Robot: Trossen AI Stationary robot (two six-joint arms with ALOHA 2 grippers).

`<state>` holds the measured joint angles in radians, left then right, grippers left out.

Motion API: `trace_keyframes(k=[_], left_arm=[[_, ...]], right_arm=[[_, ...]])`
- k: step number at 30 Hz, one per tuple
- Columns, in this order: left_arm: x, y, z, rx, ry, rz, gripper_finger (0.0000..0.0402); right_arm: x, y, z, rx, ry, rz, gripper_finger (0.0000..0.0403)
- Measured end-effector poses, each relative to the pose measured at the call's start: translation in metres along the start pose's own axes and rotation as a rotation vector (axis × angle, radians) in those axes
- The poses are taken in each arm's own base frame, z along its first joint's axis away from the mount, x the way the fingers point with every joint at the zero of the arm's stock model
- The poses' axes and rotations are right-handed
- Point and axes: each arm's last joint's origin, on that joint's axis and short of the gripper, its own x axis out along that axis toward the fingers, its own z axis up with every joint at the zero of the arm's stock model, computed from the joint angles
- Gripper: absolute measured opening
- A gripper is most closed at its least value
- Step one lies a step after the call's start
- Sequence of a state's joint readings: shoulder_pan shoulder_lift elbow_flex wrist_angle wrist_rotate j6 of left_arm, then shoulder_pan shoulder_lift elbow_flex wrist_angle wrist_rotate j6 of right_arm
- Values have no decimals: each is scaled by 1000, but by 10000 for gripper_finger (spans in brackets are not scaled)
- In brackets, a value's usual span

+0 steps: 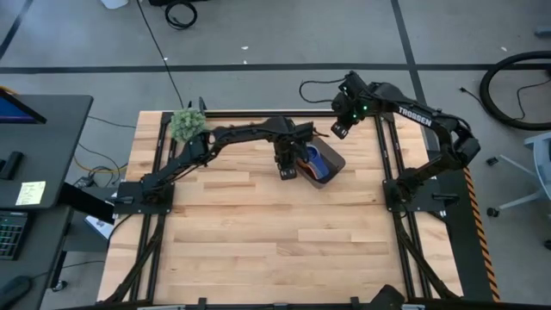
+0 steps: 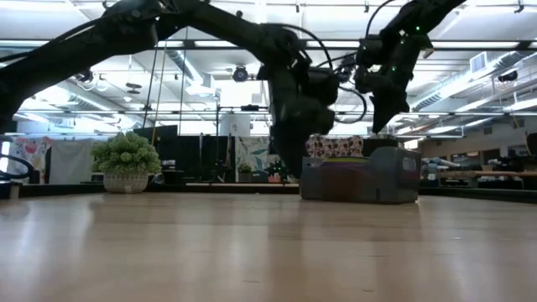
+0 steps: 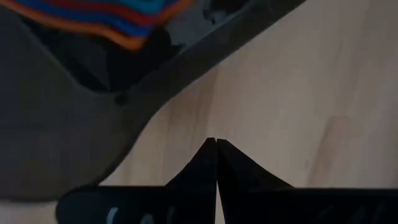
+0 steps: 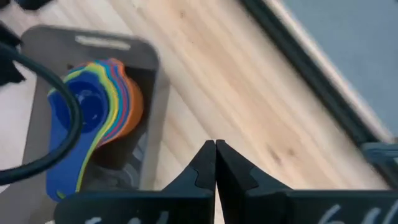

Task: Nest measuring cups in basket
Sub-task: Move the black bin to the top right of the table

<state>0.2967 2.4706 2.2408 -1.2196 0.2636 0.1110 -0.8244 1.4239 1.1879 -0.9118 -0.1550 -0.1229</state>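
Left claw: the left gripper (image 1: 287,173) sits low at the table, just beside the basket's near wall, its fingers pressed together on nothing — the left wrist view shows the two tips meeting over bare wood.
Right claw: the right gripper (image 1: 339,131) hangs raised, behind and to the side of the basket, fingers likewise closed and empty.
Cups: the measuring cups (image 4: 93,118) lie stacked in the basket (image 4: 155,59), bowls one inside another, handles fanned the same way; the blue one shows on top, orange at the outer edge.
Progress: judged from this, the nesting looks done — what remains is to clear away cleanly.
Doing it well: lift the left claw straight up before swinging it out, so it does not catch the basket wall next to it.
Risk: a sideways drag could nudge the basket and upset the stack.
Also there: a leafy green potted plant well off from both claws, near the left arm's base.
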Motion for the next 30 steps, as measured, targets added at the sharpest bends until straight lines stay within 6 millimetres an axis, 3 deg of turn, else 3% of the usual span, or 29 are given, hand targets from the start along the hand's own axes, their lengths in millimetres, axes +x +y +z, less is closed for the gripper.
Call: trace_keyframes(k=[4,14,24,30], left_arm=[[13,4,2,-3,-40,6,4],[7,11,26,45,-300,38,4],[26,42,42,72,-457,65,4],[24,49,48,61,-541,52,4]], right_arm=[[-14,-4,7,-1,-23,-19,8],[-36,-23,5,32,-28,-90,8],[-44,-46,-6,121,7,-141,8],[-47,-56,-10,161,5,-158,8]])
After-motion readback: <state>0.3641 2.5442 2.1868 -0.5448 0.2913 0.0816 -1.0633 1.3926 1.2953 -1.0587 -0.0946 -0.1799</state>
